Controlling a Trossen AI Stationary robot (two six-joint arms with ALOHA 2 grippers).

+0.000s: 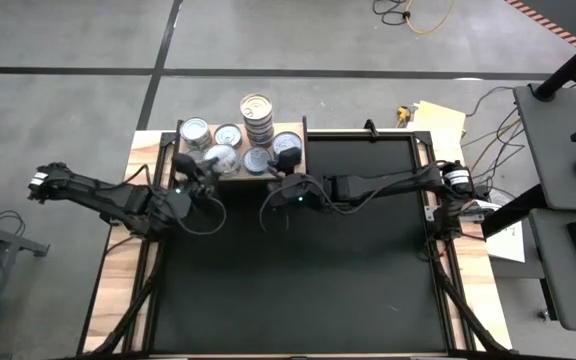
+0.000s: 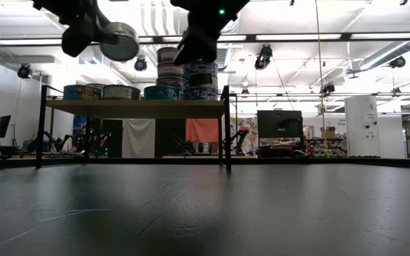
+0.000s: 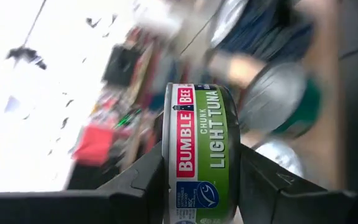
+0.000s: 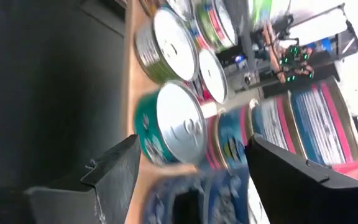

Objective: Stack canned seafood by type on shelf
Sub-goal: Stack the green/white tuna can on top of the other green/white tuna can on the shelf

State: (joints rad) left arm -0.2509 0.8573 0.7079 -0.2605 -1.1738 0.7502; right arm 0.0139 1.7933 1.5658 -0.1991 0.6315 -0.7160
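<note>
The wooden shelf (image 1: pixel 236 177) stands at the table's far edge and bears several tins of canned seafood, among them a tall stack with a gold top (image 1: pixel 257 108) and a blue-labelled stack (image 2: pixel 200 80). My left gripper (image 1: pixel 206 166) is shut on a green-labelled tuna tin (image 3: pixel 204 124), held up at the shelf's front left (image 2: pixel 119 41). My right gripper (image 4: pixel 194 142) is open above the blue stack, with its fingers on either side of the blurred top blue tin (image 4: pixel 207 190). My left gripper pinches the tuna tin by its two flat ends, one finger (image 3: pixel 138 180) on each, beside the rim (image 3: pixel 171 155). The fingers come nearly level from the table's left. The tin is roughly upright, tilted, and lifted clear above the shelf top.
Silver-topped tins (image 1: pixel 195 131) (image 1: pixel 227 134) (image 1: pixel 256 160) crowd the shelf top. Black posts (image 2: pixel 42 124) (image 2: pixel 227 124) stand at the shelf's ends. The black table surface (image 1: pixel 298 270) lies bare in front of the shelf. Cables and desks stand to the right, off the table.
</note>
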